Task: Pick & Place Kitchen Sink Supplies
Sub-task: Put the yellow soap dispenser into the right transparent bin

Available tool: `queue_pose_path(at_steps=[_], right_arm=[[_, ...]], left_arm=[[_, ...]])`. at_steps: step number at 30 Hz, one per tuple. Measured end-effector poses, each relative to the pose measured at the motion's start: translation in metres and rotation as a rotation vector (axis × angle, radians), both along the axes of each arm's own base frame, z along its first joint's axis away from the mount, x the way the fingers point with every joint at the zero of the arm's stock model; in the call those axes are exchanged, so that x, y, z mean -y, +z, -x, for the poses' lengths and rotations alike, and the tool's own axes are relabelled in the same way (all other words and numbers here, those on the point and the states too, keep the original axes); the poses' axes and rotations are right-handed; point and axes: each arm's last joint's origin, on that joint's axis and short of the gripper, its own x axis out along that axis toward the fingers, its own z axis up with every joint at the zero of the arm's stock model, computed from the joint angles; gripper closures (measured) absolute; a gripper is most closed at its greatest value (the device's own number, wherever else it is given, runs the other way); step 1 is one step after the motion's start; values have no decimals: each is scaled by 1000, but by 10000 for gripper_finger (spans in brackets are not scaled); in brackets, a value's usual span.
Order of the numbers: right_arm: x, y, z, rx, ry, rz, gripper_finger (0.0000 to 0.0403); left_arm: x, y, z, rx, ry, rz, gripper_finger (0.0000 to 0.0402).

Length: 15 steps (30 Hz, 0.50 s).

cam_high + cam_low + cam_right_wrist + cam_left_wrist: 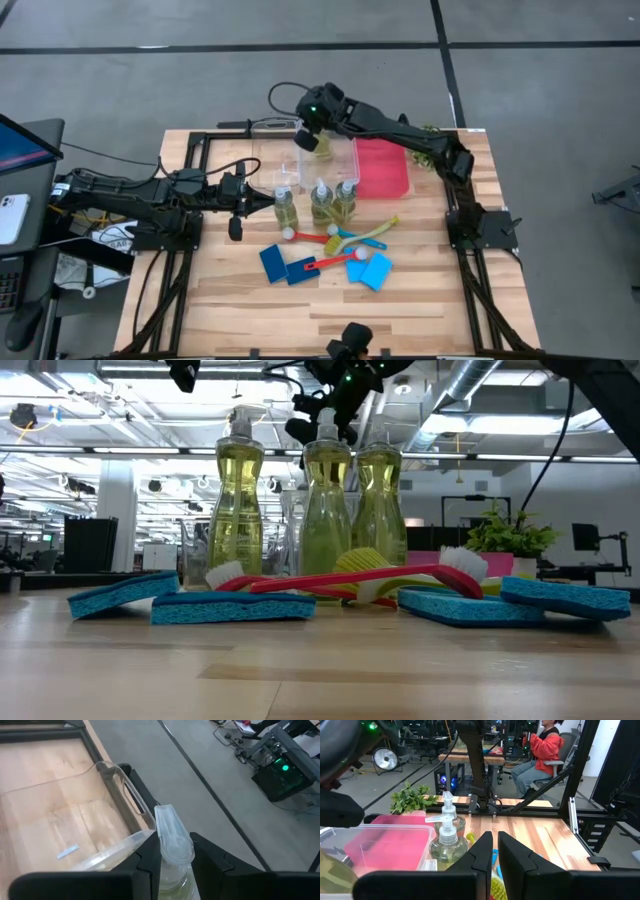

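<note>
Over the wooden table [420,300], right gripper [172,851] clasps a bottle [173,845]; left gripper [495,851] clenched empty.

Yellow-green, blue, red on pale wood
Bottles [322,203] yellow-green, white-topped; sponges [272,262] blue; tray [381,167] red; tabletop [420,290] pale striped wood.

In the right wrist view, the clear plastic soap bottle of yellow-green liquid [172,851] is cut off at six o'clock. The seated person in a red top [546,742] loses the head at twelve o'clock.

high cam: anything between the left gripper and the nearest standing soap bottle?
Nothing. In the high view, only bare table separates the shut left gripper from the nearest soap bottle.
</note>
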Motion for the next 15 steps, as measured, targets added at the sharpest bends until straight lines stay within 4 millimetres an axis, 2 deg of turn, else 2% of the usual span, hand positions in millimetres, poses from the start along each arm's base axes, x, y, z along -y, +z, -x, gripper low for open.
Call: queue_pose_path(at_steps=[15], right_arm=[[0,-4,0,-21,-6,-21,321]], left_arm=[[0,0,0,0,0,0,372]])
